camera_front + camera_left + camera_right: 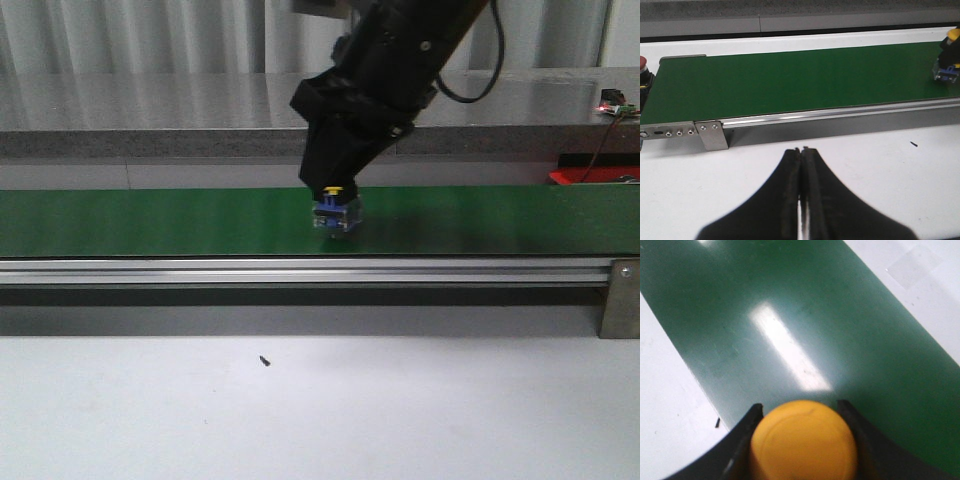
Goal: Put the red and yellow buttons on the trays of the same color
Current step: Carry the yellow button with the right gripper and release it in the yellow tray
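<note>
The yellow button (335, 212) has a yellow cap on a blue and clear body and is held above the green conveyor belt (150, 220). My right gripper (334, 196) reaches down from above and is shut on its cap; in the right wrist view both fingers press against the yellow cap (804, 440), with the right gripper (800, 406) around it. The button (948, 62) also shows in the left wrist view. My left gripper (801, 150) is shut and empty over the white table. A red tray (592, 175) lies at the far right. A red button shows at the left edge of the left wrist view, but no yellow tray can be made out.
The belt's aluminium rail (300, 270) runs along its front edge, with a bracket (620, 298) at the right end. A small dark speck (264, 360) lies on the white table (320, 410). The red button (642, 62) sits beside the belt's end.
</note>
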You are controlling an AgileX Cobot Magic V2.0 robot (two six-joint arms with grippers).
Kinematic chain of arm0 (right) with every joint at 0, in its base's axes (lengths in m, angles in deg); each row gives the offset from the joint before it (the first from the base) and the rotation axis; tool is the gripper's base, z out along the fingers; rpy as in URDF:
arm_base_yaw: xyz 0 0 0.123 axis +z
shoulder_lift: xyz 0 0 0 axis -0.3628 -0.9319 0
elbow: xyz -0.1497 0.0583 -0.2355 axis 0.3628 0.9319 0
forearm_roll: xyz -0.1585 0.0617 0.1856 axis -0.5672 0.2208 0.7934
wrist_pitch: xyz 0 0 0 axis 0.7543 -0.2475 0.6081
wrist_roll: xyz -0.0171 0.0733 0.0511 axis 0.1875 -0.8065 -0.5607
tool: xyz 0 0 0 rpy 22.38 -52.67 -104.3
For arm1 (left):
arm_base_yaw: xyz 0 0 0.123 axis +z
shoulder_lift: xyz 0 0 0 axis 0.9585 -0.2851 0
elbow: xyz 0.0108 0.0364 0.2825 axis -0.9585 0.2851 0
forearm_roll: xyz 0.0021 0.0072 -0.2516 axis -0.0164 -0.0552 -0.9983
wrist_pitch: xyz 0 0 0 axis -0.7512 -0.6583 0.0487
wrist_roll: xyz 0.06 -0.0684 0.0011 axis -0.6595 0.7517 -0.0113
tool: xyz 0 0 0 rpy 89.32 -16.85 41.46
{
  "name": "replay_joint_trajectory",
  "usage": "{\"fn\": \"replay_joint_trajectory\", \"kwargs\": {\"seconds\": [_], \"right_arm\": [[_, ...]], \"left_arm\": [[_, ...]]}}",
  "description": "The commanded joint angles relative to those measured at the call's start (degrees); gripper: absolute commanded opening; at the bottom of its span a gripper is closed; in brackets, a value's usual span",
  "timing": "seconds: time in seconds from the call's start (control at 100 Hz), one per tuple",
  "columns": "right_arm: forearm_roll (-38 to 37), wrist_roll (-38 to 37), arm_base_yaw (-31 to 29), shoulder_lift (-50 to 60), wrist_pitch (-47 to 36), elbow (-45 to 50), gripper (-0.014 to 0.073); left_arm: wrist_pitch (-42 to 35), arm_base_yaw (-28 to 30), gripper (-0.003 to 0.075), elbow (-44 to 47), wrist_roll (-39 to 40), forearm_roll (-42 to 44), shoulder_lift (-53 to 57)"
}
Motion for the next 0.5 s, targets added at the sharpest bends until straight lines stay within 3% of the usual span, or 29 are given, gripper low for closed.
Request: {"fn": "replay_joint_trajectory", "kwargs": {"seconds": [0.0,0.25,0.49], "right_arm": [[1.8,-0.3,-2.2,6.1,-2.6,1.4,0.0101],[1.8,-0.9,-9.9,15.0,-7.7,11.7,0.0101],[1.8,-1.9,-20.9,21.4,-10.8,20.3,0.0099]], "left_arm": [[-4.0,-0.5,-0.0020,-1.6,0.2,-1.2,-0.7],[-4.0,-0.5,-0.0020,-1.6,0.2,-1.2,-0.7],[-4.0,-0.5,-0.0020,-1.6,0.2,-1.2,-0.7]]}}
